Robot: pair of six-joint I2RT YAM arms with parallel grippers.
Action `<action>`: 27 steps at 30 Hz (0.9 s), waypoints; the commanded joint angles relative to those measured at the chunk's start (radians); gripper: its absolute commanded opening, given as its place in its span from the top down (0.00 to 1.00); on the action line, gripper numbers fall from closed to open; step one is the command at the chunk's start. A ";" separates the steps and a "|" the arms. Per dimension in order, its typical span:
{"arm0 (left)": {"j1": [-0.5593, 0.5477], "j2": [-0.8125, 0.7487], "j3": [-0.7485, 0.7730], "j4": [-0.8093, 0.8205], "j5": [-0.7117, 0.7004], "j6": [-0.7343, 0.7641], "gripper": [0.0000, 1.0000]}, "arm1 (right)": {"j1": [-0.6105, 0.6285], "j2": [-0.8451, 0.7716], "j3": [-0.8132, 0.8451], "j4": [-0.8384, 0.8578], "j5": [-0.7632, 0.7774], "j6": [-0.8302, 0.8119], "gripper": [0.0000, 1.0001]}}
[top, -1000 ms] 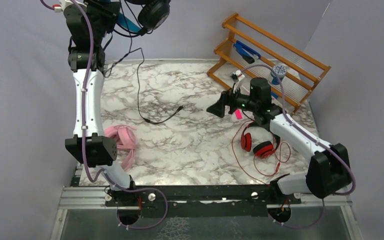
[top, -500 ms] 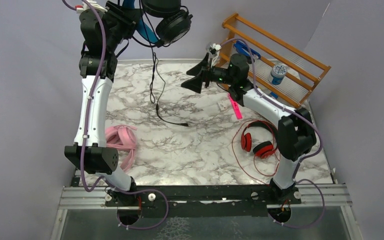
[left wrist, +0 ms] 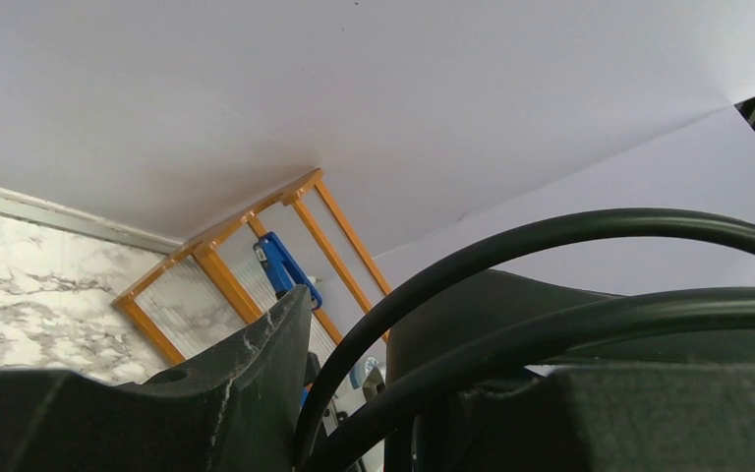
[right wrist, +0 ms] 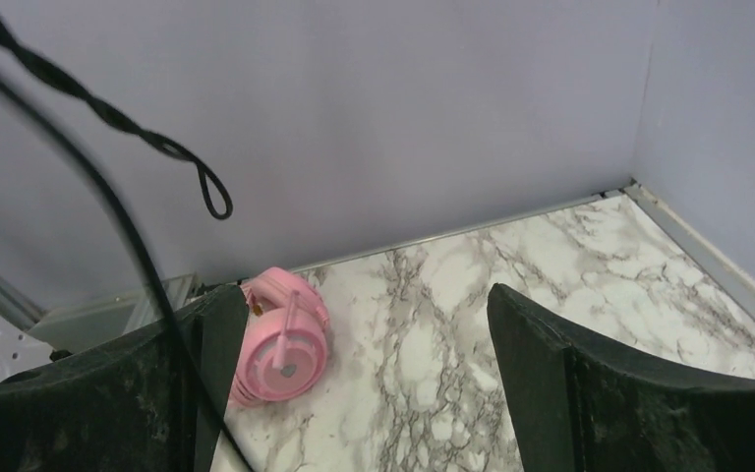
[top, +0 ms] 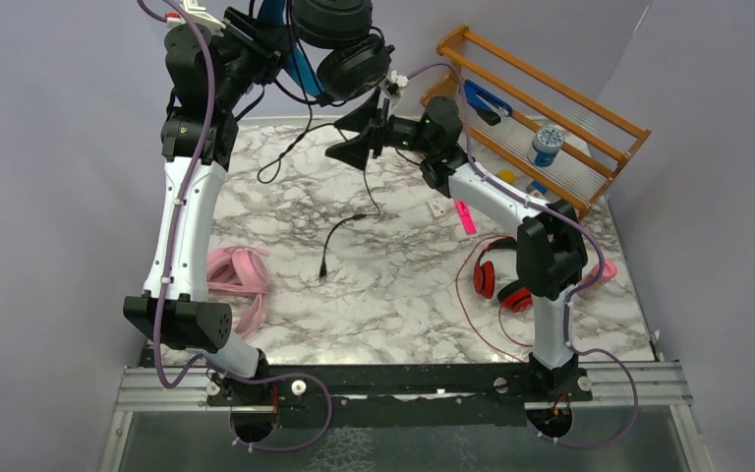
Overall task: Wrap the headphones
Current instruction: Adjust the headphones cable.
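My left gripper (top: pixel 277 37) is raised high at the back and is shut on the black headphones with the blue headband (top: pixel 342 44). Their thick black cable (left wrist: pixel 551 236) crosses the lower right of the left wrist view. The thin cable (top: pixel 359 187) hangs down, and its plug end (top: pixel 322 267) lies on the marble table. My right gripper (top: pixel 340 138) is open, raised beside the hanging cable. In the right wrist view the cable (right wrist: pixel 108 206) crosses my left finger (right wrist: pixel 138 393). The pink headphones (top: pixel 238 275) lie at the left, and the red headphones (top: pixel 506 280) at the right.
A wooden rack (top: pixel 541 108) leans at the back right with a blue-handled tool (top: pixel 487 98) and a blue-capped container (top: pixel 548 143). A pink marker (top: pixel 467 216) and a small white piece (top: pixel 439 208) lie beside it. The red cable (top: pixel 472 315) lies on the table by the red headphones.
My left arm carried the black headphones rightward. My right arm swung up and left from the red headphones to the hanging cable. The cable's plug end slid across the table.
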 commanded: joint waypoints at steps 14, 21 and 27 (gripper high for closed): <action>-0.030 -0.032 0.008 0.086 0.025 -0.046 1.00 | 0.014 -0.042 -0.018 0.043 -0.018 0.118 0.82; -0.030 0.021 0.081 0.099 0.053 -0.070 1.00 | 0.006 -0.196 -0.488 0.037 0.031 0.112 1.00; -0.030 0.016 0.099 0.074 0.033 -0.030 1.00 | -0.049 -0.256 -0.774 0.030 0.002 0.164 1.00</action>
